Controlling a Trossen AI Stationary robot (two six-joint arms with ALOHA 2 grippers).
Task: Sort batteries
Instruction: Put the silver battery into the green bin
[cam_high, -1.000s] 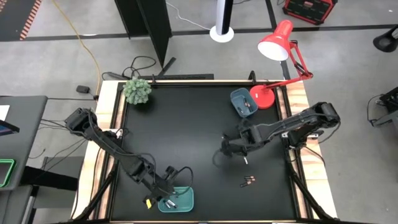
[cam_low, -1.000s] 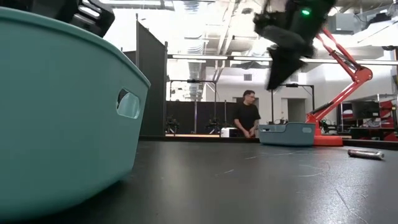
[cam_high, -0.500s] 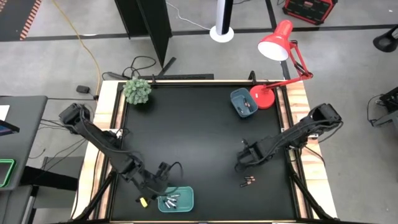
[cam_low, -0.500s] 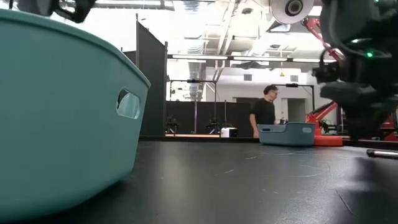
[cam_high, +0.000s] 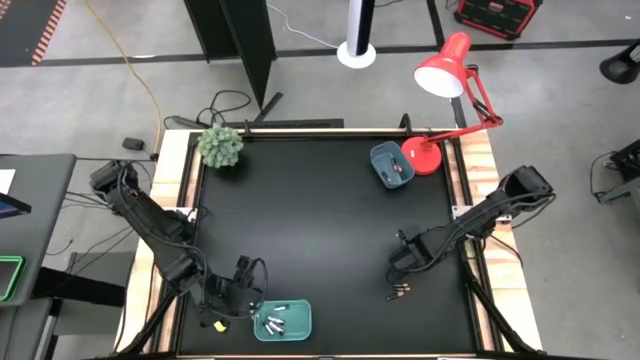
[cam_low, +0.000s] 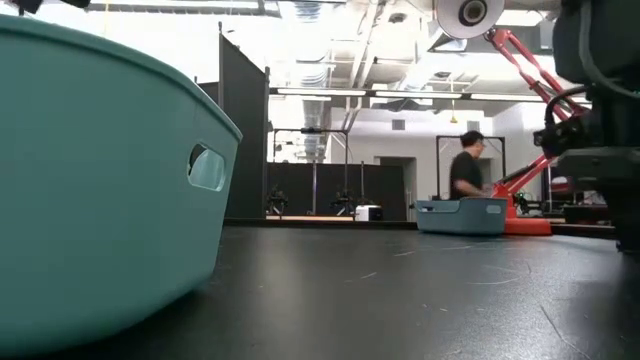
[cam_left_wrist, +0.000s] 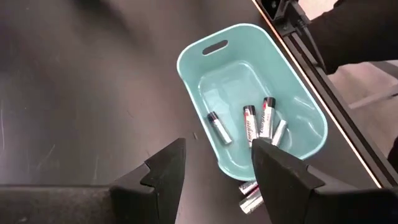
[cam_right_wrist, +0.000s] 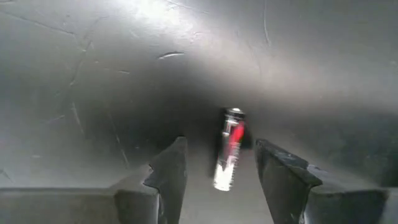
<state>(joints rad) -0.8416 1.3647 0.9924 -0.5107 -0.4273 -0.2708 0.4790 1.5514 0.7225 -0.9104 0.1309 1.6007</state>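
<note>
Right wrist view: right gripper (cam_right_wrist: 219, 163) hangs low over the black table (cam_high: 300, 210) w/ fingers spread wide around a red-banded battery (cam_right_wrist: 227, 148), prob. lining up a pick, while left gripper (cam_left_wrist: 214, 163), also open & empty, sits beside the teal tray (cam_left_wrist: 298, 93) holding whitish batteries (cam_left_wrist: 250, 121).

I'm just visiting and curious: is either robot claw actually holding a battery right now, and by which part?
No. The right gripper is open above a red-banded battery lying on the table; the left gripper is open and empty beside the teal tray.
</note>
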